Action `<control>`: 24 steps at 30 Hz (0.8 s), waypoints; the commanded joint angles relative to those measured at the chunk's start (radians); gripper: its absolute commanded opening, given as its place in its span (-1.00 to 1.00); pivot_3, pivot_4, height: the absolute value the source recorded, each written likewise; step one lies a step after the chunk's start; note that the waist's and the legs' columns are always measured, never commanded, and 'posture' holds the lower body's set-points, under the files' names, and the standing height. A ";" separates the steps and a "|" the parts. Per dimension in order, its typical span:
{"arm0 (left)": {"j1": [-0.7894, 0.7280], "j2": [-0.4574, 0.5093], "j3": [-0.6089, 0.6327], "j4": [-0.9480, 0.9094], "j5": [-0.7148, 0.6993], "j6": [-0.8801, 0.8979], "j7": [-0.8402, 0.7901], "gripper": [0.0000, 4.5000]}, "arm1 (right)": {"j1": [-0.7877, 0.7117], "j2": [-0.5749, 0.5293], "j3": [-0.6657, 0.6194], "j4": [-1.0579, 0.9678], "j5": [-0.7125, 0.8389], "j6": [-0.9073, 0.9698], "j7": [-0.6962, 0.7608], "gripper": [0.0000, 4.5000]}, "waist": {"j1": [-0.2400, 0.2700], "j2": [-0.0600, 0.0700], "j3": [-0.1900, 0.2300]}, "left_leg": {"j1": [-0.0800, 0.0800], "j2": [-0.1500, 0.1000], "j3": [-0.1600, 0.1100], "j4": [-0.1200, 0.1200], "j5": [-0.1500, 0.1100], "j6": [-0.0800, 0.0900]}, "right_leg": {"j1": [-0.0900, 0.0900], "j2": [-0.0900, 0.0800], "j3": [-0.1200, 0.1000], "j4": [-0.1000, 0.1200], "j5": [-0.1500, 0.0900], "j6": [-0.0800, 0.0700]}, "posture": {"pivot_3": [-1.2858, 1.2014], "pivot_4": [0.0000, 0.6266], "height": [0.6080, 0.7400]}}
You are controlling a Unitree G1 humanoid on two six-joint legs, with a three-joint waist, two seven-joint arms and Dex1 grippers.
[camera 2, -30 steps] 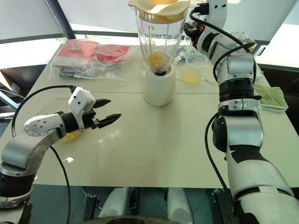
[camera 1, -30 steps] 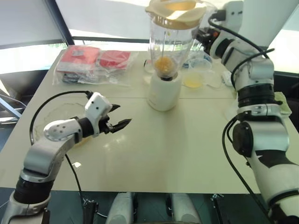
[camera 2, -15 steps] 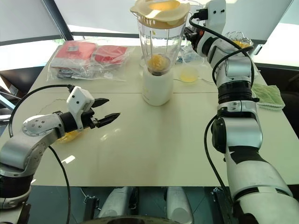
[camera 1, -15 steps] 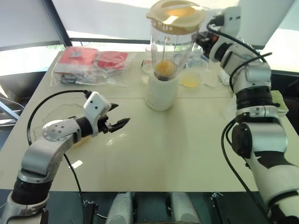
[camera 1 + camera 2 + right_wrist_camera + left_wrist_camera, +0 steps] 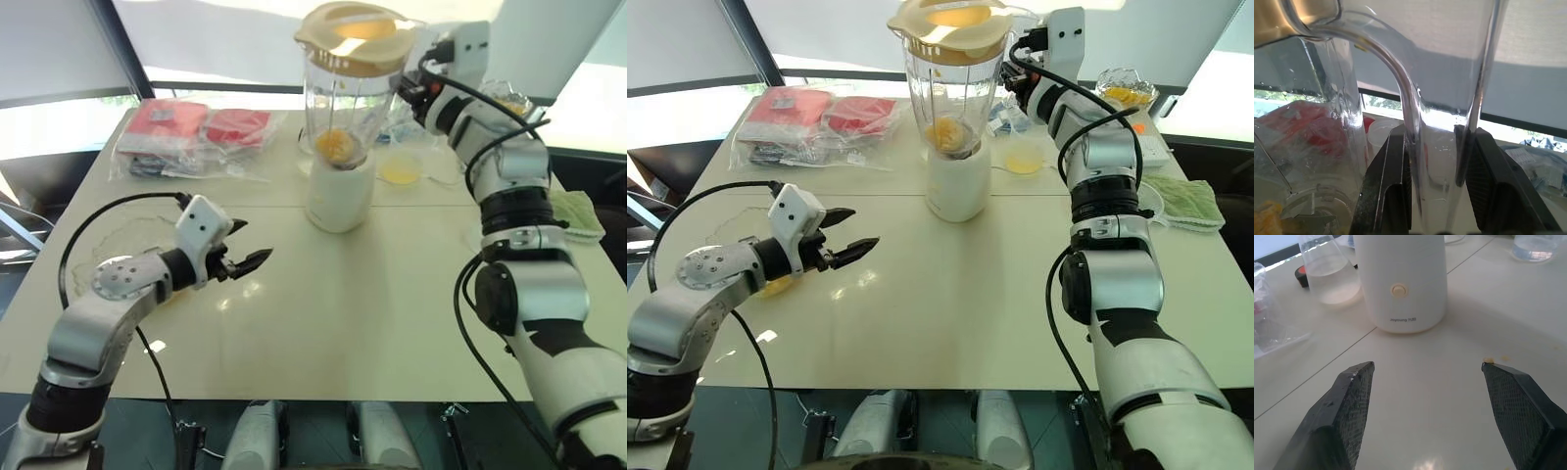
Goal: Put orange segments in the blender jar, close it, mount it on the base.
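Clear blender jar (image 5: 343,108), lidded, not yet seated on white base (image 5: 340,198); right gripper (image 5: 1435,161) clamped on its handle. Left gripper (image 5: 250,257) apart, empty, nr table (image 5: 372,313) left.

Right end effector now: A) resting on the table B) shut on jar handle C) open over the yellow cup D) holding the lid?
B: in the right wrist view the right end effector has its fingers closed on either side of the clear handle of the blender jar, which is not yet seated on the base.
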 commanded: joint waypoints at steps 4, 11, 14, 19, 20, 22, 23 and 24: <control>0.018 -0.004 0.017 -0.041 0.004 -0.018 0.022 0.62 | -0.063 -0.031 -0.007 0.102 -0.033 -0.061 0.001 -0.54 | 0.000 0.000 0.000 | 0.001 0.000 0.000 0.000 0.000 -0.001 | 0.001 0.001 0.000 0.001 0.000 -0.001 | 0.03 -0.52 1.00; 0.019 -0.007 0.015 -0.043 0.004 -0.020 0.029 0.62 | -0.096 -0.037 -0.024 0.183 -0.034 -0.101 -0.007 -0.54 | 0.001 0.000 0.000 | 0.001 0.000 0.000 0.000 0.001 -0.001 | 0.000 0.001 0.000 0.001 0.001 -0.001 | 0.03 -0.52 1.00; 0.017 -0.006 0.013 -0.040 0.005 -0.022 0.028 0.62 | -0.098 -0.035 -0.019 0.205 -0.040 -0.106 0.011 -0.54 | 0.002 0.000 0.000 | 0.000 0.000 0.000 0.000 0.001 -0.001 | 0.000 0.001 0.000 0.000 0.001 -0.001 | 0.03 -0.52 1.00; 0.012 -0.006 0.003 -0.036 0.011 -0.025 0.028 0.62 | -0.092 -0.024 -0.008 0.209 -0.045 -0.092 0.047 -0.54 | 0.000 0.000 0.000 | 0.000 0.000 0.000 0.000 0.001 -0.001 | 0.001 0.000 0.000 0.000 0.001 -0.001 | 0.03 -0.52 1.00; 0.011 -0.006 0.003 -0.037 0.011 -0.025 0.028 0.62 | -0.088 -0.022 -0.004 0.203 -0.050 -0.089 0.045 -0.54 | 0.000 0.000 0.000 | 0.000 0.000 0.000 0.000 0.001 -0.001 | 0.001 0.000 0.000 0.000 0.001 -0.001 | 0.03 -0.52 1.00; 0.010 -0.007 0.003 -0.038 0.011 -0.024 0.029 0.62 | -0.077 -0.017 0.007 0.180 -0.061 -0.063 0.032 -0.54 | -0.001 0.000 0.000 | 0.001 0.000 0.000 0.000 0.001 -0.001 | 0.001 0.001 0.000 0.001 0.001 -0.001 | 0.03 -0.52 1.00; 0.011 -0.007 0.004 -0.037 0.011 -0.024 0.030 0.62 | -0.069 -0.014 0.017 0.160 -0.070 -0.050 0.022 -0.54 | -0.001 0.000 0.000 | 0.001 0.000 0.000 0.000 0.001 -0.001 | 0.001 0.001 0.000 0.001 0.001 -0.001 | 0.03 -0.52 1.00; 0.012 -0.007 0.004 -0.037 0.011 -0.024 0.030 0.62 | -0.061 -0.011 0.022 0.141 -0.074 -0.037 0.015 -0.54 | -0.001 0.000 0.000 | 0.001 0.000 0.000 0.000 0.001 -0.001 | 0.001 0.001 0.000 0.001 0.001 -0.001 | 0.03 -0.52 1.00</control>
